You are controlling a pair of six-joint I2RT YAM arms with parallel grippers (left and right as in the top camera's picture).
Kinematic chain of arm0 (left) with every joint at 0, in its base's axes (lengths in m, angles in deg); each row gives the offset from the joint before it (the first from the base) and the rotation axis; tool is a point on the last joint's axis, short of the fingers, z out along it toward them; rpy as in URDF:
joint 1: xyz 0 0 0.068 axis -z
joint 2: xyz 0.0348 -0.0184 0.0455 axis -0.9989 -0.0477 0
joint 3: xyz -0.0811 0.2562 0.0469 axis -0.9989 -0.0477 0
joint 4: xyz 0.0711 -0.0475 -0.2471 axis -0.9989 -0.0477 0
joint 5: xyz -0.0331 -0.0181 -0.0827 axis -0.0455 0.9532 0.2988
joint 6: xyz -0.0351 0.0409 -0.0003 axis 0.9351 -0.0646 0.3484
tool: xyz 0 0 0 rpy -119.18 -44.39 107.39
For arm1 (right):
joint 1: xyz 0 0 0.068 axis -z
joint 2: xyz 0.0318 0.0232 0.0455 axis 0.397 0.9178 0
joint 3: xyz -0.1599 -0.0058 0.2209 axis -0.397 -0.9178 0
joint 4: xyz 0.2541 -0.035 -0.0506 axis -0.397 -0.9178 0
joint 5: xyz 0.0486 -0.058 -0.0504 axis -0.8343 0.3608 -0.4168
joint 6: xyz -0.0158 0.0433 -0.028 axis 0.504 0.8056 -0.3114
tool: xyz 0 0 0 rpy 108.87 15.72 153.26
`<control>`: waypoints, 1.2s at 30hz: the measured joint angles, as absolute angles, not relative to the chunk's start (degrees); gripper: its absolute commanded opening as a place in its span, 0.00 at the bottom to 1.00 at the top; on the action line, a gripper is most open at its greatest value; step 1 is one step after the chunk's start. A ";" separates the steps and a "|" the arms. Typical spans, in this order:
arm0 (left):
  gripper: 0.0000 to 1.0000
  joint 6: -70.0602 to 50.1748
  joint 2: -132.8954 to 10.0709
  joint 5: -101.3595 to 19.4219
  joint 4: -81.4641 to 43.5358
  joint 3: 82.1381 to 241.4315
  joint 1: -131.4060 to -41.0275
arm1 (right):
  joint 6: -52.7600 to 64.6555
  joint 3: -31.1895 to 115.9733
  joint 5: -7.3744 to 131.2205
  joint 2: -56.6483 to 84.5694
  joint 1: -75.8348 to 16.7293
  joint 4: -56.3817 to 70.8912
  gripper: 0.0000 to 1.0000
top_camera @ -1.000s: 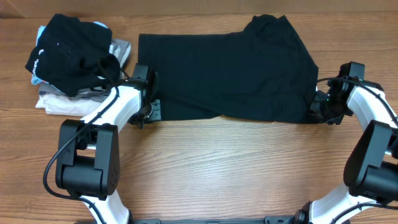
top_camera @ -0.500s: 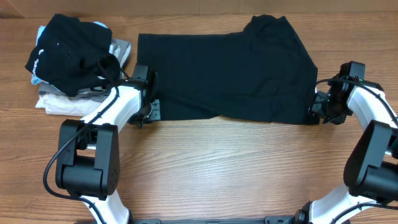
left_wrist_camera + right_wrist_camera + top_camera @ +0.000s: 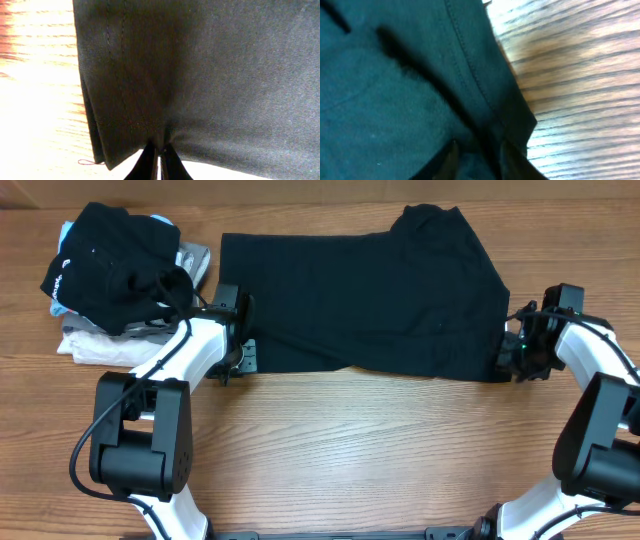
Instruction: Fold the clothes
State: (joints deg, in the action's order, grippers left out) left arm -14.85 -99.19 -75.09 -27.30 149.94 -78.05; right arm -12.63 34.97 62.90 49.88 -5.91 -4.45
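Overhead, the black T-shirt (image 3: pixel 370 290) lies spread flat across the far middle of the tabletop (image 3: pixel 350 440), to the right of a pile of other garments (image 3: pixel 110 280) at the far left. The left hand (image 3: pixel 159 150) is fully closed, pinching the shirt's near-left hem corner. The right hand (image 3: pixel 477 152) sits at the shirt's near-right corner, its fingers (image 3: pixel 451 159) narrowly apart with cloth between them; whether they clamp it I cannot tell.

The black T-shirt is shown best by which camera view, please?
The overhead view: the whole black T-shirt lies spread out. The left wrist view shows only a hem corner pinched in the left gripper; the right wrist view, another hemmed edge.
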 measured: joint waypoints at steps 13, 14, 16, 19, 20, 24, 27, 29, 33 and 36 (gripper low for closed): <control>0.04 -14.85 -99.19 -79.20 -28.22 149.85 -78.03 | -12.67 33.64 62.22 49.88 -2.96 -0.95 0.04; 0.04 -14.85 -99.19 -79.55 -28.37 149.85 -78.03 | -12.61 33.64 62.17 49.88 -2.61 -0.49 0.04; 0.04 -14.85 -99.19 -79.98 -28.64 149.85 -78.03 | -12.63 33.64 61.87 49.88 -2.42 0.01 0.04; 0.04 -14.85 -99.19 -80.31 -29.20 149.85 -78.03 | -12.65 33.66 61.50 49.88 -2.42 0.62 0.08; 0.04 -14.85 -99.19 -80.44 -29.40 149.85 -78.03 | -12.70 33.66 61.41 49.88 -2.42 0.66 0.13; 0.09 -14.85 -99.19 -80.90 -31.08 149.85 -78.05 | -12.35 33.97 61.37 49.88 -2.37 -0.08 0.56; 0.18 -14.85 -99.19 -80.86 -33.53 149.85 -78.05 | -12.04 36.33 61.17 49.90 -2.37 -5.11 0.60; 0.26 -14.85 -99.19 -80.81 -35.67 149.85 -78.05 | -11.69 40.00 60.80 50.21 -2.37 -9.59 0.62; 0.49 -14.94 -99.19 -80.81 -39.76 150.88 -78.05 | -11.21 49.07 59.77 50.25 -2.37 -16.84 0.65; 0.66 -14.87 -99.19 -80.57 -42.84 153.39 -78.05 | -11.04 55.82 59.20 50.23 -2.37 -22.70 0.69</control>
